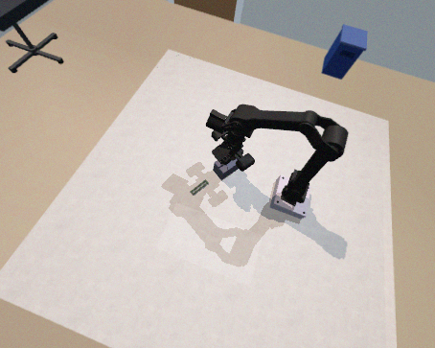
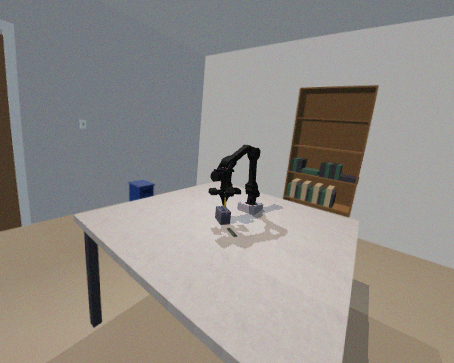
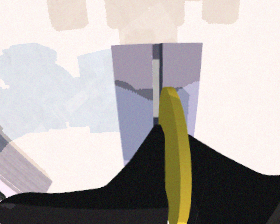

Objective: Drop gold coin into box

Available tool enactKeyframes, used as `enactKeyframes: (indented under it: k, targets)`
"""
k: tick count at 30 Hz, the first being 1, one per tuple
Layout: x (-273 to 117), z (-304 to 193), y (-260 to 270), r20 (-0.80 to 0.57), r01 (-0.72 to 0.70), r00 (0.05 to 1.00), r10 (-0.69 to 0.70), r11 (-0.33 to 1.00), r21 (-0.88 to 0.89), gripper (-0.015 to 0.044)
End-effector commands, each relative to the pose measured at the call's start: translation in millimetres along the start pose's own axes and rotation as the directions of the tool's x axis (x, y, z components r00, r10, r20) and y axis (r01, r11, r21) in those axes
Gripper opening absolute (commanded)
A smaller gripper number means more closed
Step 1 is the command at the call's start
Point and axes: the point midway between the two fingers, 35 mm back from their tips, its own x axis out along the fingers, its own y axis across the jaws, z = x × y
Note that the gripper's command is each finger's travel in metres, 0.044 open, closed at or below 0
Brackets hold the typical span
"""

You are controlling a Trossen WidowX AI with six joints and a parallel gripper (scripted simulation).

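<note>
A: Wrist view: what are the jaws doing?

B: They are clamping the gold coin (image 2: 225,202) (image 3: 176,155) on edge, its tip pointing toward twelve o'clock. The coin is hanging over the grey box (image 2: 223,215) (image 3: 135,107) (image 1: 225,169), outside it.

A: And the slot (image 3: 156,85)?

B: It is running from twelve to six o'clock in the lid. The coin's tip is appearing just on the three o'clock side of it, and its body is leaning slightly toward five.

A: Holder?

B: The green holder (image 1: 199,187) (image 2: 232,232) is lying on the tabletop (image 1: 129,244) (image 2: 225,270), coinless, at about eight o'clock from the box in the top view.

A: Step in hand, as I judge: aligning. Method?

B: Shifting slightly toward nine o'clock, turning the coin parallel to the slot, then lowering slowly. Perspective may be exaggerating the offset, so rechecking near the lid is wise. If the rim is catching, I am advising lifting and recentring, not pressing. Releasing is waiting until the lower edge is entering.
</note>
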Motion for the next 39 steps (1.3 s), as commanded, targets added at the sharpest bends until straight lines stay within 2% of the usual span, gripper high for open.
enactKeyframes:
  k: [1, 33, 39]
  targets:
    - [3.0, -1.1, 2.2, -0.002, -0.004, 1.000, 0.004, 1.000, 0.009, 0.0000]
    - [15.6, -0.8, 1.4, -0.002, -0.004, 1.000, 0.004, 1.000, -0.005, 0.0000]
    - [13.2, -0.3, 0.7, 0.000, -0.001, 1.000, 0.001, 1.000, 0.001, 0.0157]
